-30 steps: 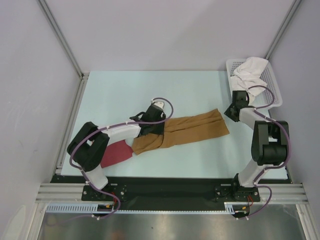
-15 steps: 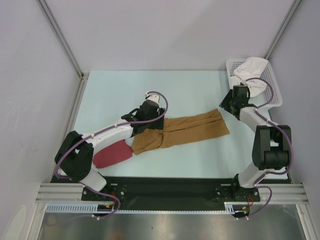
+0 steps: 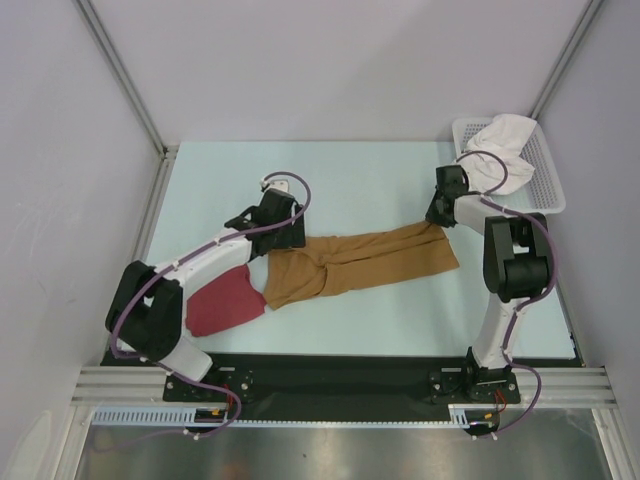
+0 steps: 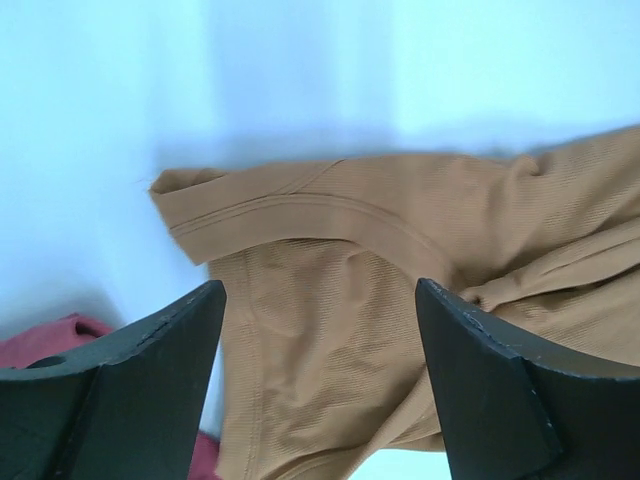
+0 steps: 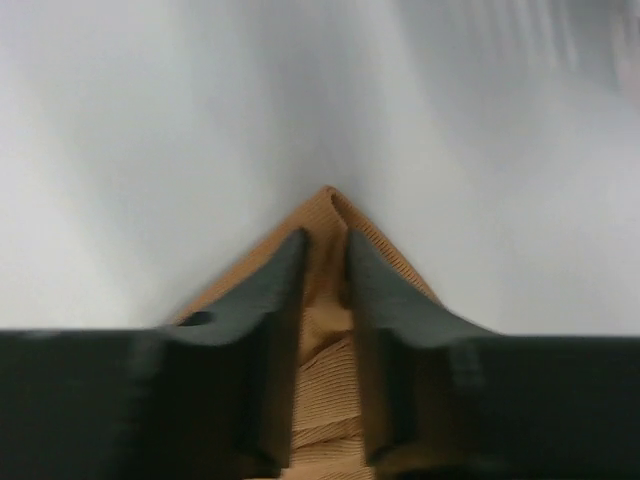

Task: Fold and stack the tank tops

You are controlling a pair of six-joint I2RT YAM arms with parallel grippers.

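Note:
The tan-brown tank top (image 3: 365, 260) lies stretched across the middle of the table, creased along its length. A dark red tank top (image 3: 222, 305) lies bunched at its near-left end. My left gripper (image 3: 272, 228) hovers open over the tan top's left end. In the left wrist view the ribbed tan top (image 4: 330, 260) and its strap show between the left gripper's (image 4: 320, 290) wide jaws, untouched, with the red top (image 4: 40, 340) at the edge. My right gripper (image 3: 438, 212) is at the tan top's far right corner, and the right wrist view shows this gripper (image 5: 325, 240) closing on that corner of the tan top (image 5: 325, 350).
A white mesh basket (image 3: 545, 175) stands at the back right with a white cloth (image 3: 500, 145) heaped in it, just behind the right arm. Metal frame posts and grey walls close in the table on both sides.
The left gripper opened and drew back to the left, still over the tan top. The right arm swung left from beside the basket to the tan top's far corner and is closing on it.

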